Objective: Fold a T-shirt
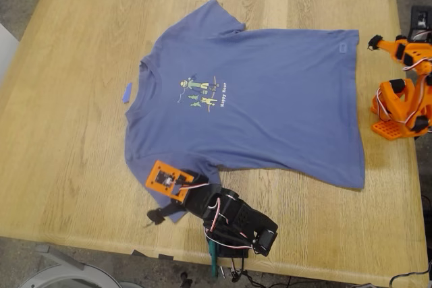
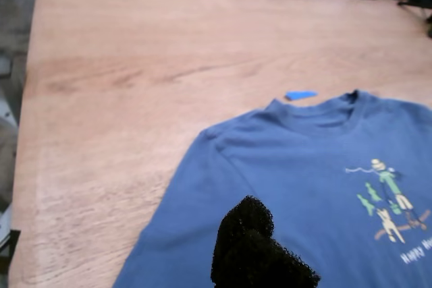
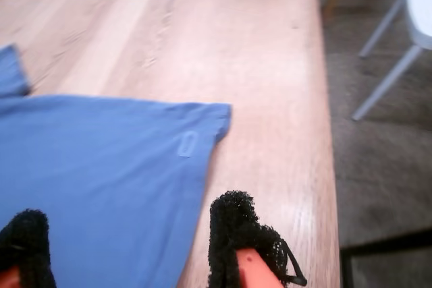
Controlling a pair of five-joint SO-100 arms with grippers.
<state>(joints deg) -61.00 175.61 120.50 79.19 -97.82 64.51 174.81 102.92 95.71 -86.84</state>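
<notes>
Across the surface (image 1: 81, 65) the T-shirt (image 1: 270, 99) lies flat, long axis collar-to-hem along the exterior view's width; my first hand (image 2: 263, 247) sits over its near sleeve, opening unclear, while my second hand (image 3: 128, 247) gapes empty over the hem corner

A black foam-padded fingertip (image 2: 260, 251) of my first gripper hangs over the sleeve and shoulder of the periwinkle T-shirt (image 2: 290, 187), which lies flat on the wooden table (image 2: 135, 65). The shirt's chest print (image 2: 388, 200) shows small green and yellow cartoon figures above white lettering. A small blue scrap (image 2: 300, 94) lies on the wood just beyond the collar (image 2: 317, 109).
</notes>
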